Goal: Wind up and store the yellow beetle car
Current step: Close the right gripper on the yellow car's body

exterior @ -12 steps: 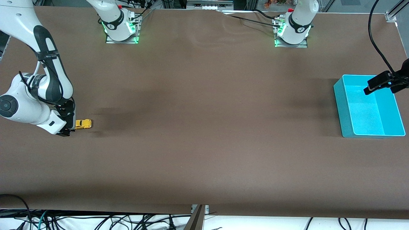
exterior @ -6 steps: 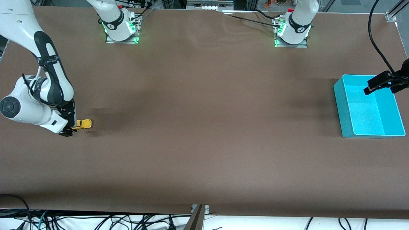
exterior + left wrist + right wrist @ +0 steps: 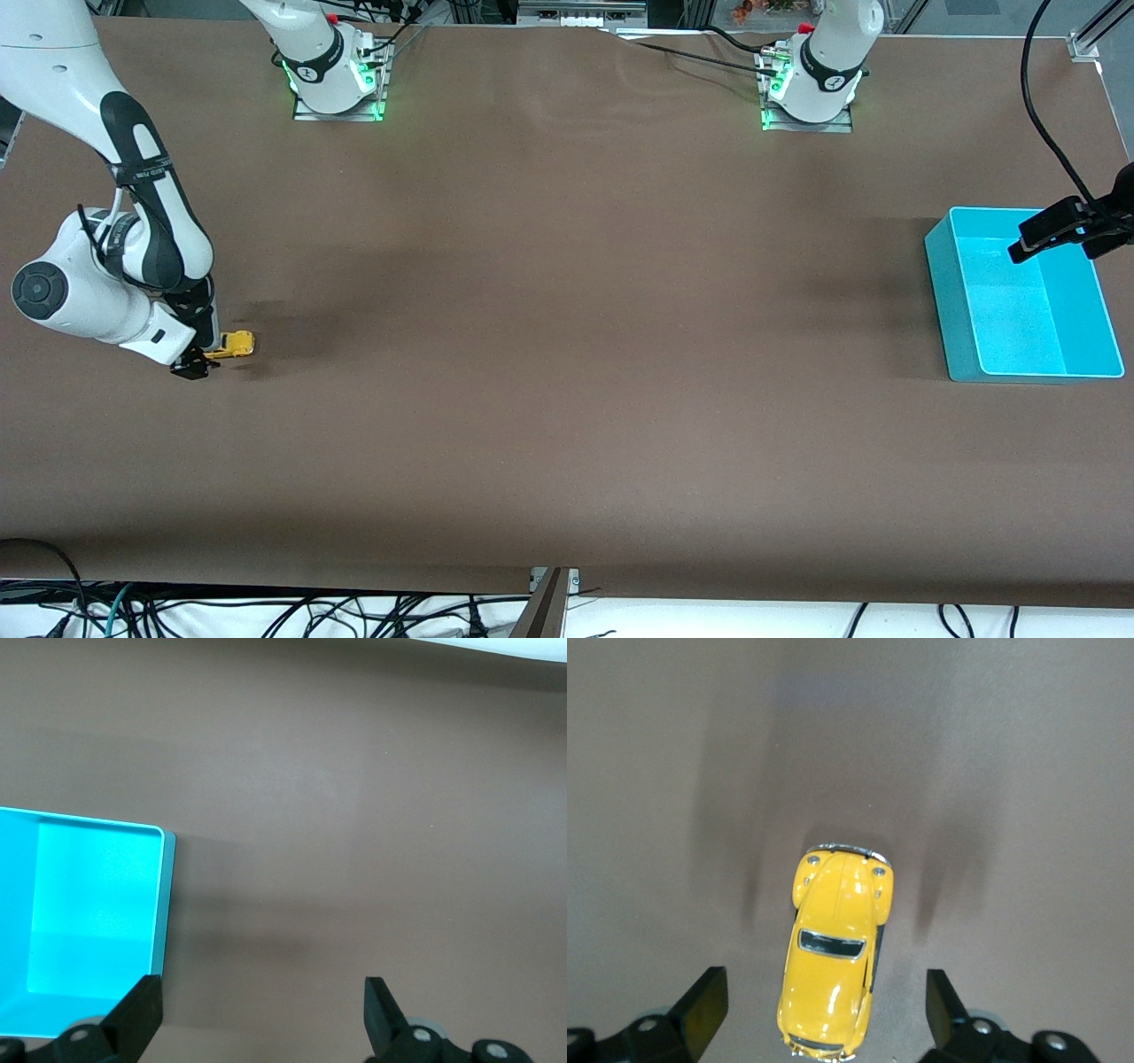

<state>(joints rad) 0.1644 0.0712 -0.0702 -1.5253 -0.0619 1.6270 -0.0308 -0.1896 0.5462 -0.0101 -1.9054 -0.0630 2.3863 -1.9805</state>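
Brown table (image 3: 567, 354); yellow beetle car (image 3: 232, 344) at the right arm's end, teal bin (image 3: 948, 292) well apart at its 3 o'clock. Right gripper (image 3: 824, 1014) low, spread wide astride the car; left gripper (image 3: 261, 1014) waits, spread, over the bin. Car looks light, hard, glossy, likely slippery: pinch the flat flanks mid-body.

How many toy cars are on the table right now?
1: the small yellow beetle-shaped toy car sits on the brown table at the right arm's end, between the right gripper's open jaws.
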